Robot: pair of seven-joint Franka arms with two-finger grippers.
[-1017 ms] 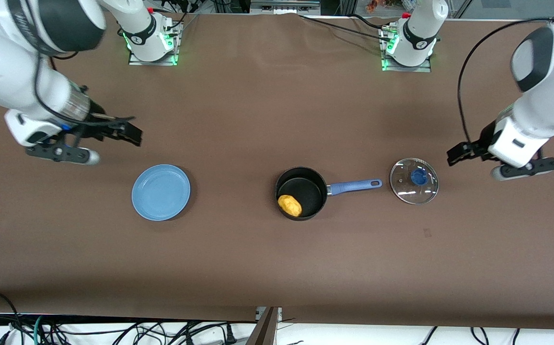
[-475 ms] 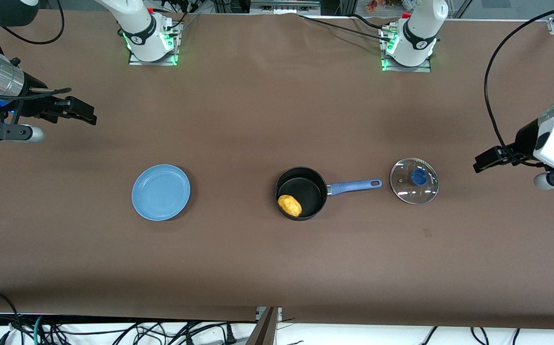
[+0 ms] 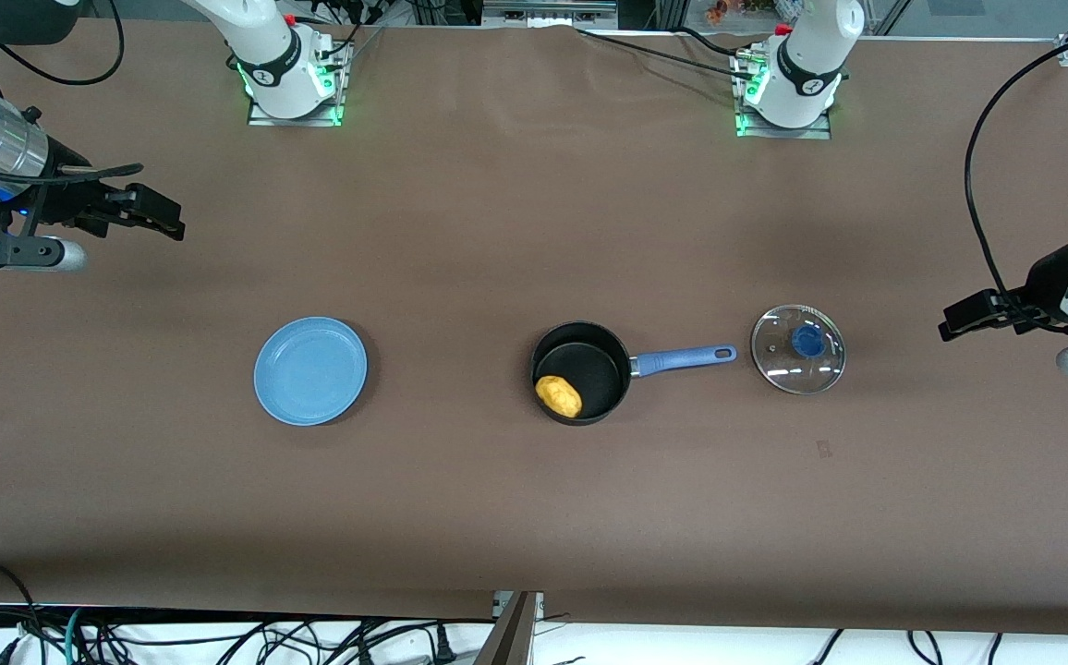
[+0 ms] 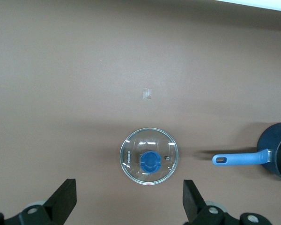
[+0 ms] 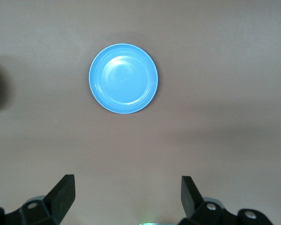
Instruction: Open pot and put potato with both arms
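Potato [image 3: 558, 395] in pot [image 3: 581, 372], lid [image 3: 798, 349] off, flat on tabletop [image 3: 534, 508] beside handle tip. Left jaws [image 3: 964, 316] pulled out toward left arm's end, right jaws [image 3: 148, 213] now parked high at right arm's end. Both wide, empty. Plate [image 3: 310, 370] bare. Task looks done.

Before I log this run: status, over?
Both grippers open, empty: left, right, at table ends. Potato in pot, lid off beside handle. Nothing in the way.
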